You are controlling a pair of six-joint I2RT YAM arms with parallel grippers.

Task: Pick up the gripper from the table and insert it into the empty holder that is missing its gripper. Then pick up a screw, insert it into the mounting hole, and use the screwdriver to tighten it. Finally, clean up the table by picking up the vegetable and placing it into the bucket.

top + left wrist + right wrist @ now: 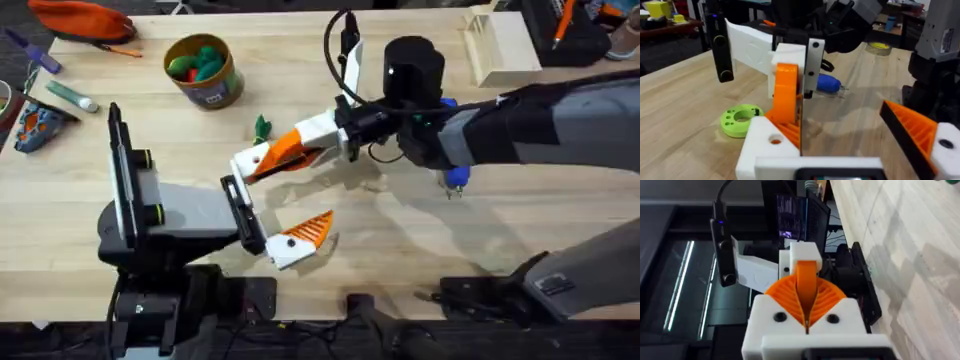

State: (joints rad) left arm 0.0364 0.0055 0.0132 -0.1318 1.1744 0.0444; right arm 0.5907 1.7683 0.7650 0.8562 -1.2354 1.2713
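Right gripper (262, 162), jaws pinching the orange gripper (806, 287), at table middle. Left gripper (268, 207) jaws spread. Bucket (205, 72) toward far-left corner.

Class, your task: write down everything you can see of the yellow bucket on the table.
The bucket is a short round tub, yellow-gold, looking like thin metal or plastic, with a pale label bearing blue marks on its side. It stands upright and open on the wooden table, toward the far left, apart from both arms. Inside lie small toys in green, red and teal, filling it near the rim. Neither gripper touches it; the nearest loose item is the small dark-green vegetable lying on the table beside it.
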